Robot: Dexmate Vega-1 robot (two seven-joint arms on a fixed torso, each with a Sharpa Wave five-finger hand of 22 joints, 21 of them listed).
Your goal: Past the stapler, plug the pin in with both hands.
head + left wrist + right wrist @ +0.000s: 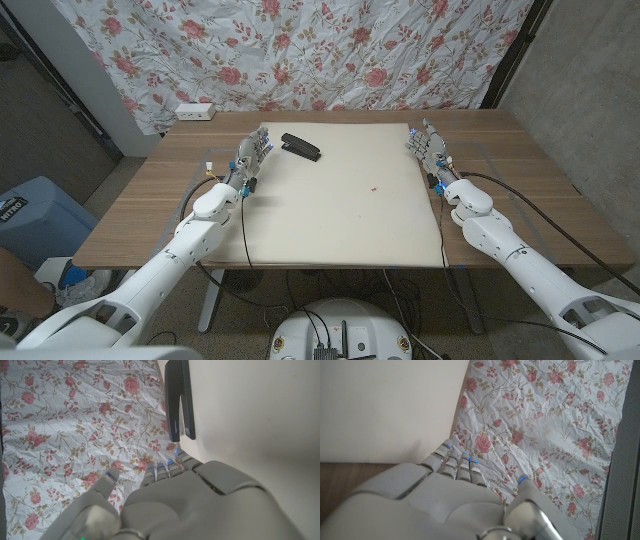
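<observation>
Backdrop: floral cloth [300,50] with pink roses, hung behind a wooden table [150,200]. Table cover: cream mat [340,200], large, rectangular. Item one: black stapler [300,147], lying at the mat's far left corner, just beside the left hand [250,160]; seen close in the left wrist view [179,400]. Item two: small red speck, possibly the pin [373,186], on the mat right of centre, well apart from both hands; too small to tell. Left hand: at the mat's left edge, fingers extended and apart, holding nothing. Right hand [432,152]: at the mat's far right edge, fingers extended, empty. Item three: white power strip [194,111] at the table's far left.
</observation>
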